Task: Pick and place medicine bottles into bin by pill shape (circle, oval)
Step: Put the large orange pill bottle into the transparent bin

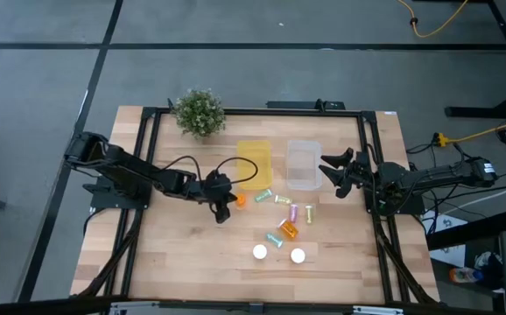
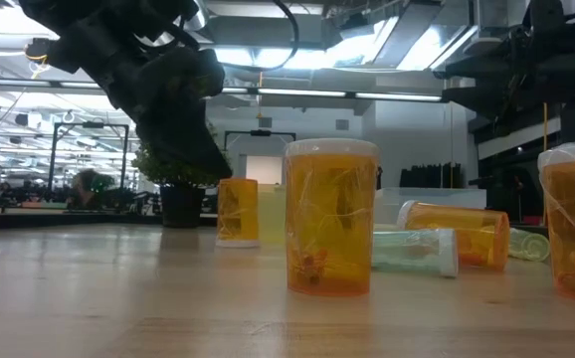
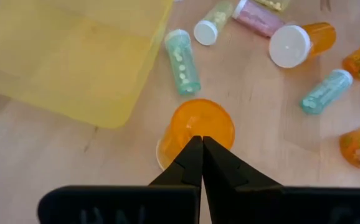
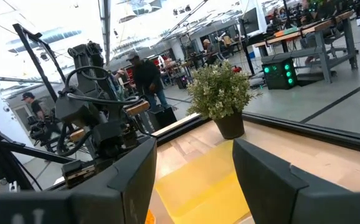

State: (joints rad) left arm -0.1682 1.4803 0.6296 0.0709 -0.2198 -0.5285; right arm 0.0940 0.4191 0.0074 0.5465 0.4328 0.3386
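From above, the wooden counter [image 1: 183, 254] carries a yellow bin [image 1: 255, 164] and a clear bin [image 1: 303, 164] side by side at its far middle, with a potted plant [image 1: 199, 112] at the far left. The medicine bottles [image 1: 286, 220] lie scattered on the near side of the bins: small pastel vials, an orange bottle on its side, and two white-capped bottles standing nearest. The left gripper [image 1: 224, 210] hangs just left of an orange bottle [image 1: 241, 199] near the yellow bin's near left corner. The right gripper [image 1: 334, 171] is raised just right of the clear bin, its fingers apart and holding nothing.

At counter height, an orange bottle with a cap [image 2: 330, 217] stands upright in the middle, another stands at the right edge, and a teal vial [image 2: 415, 252] and an orange bottle lie on their sides between them.

From the left wrist, the fingers [image 3: 192, 163] are pressed together, tips above the orange bottle [image 3: 195, 132], gripping nothing.

From the right wrist, the two fingers [image 4: 136, 177] stand wide apart, with the yellow bin [image 4: 195, 177] and the plant [image 4: 222, 93] beyond.
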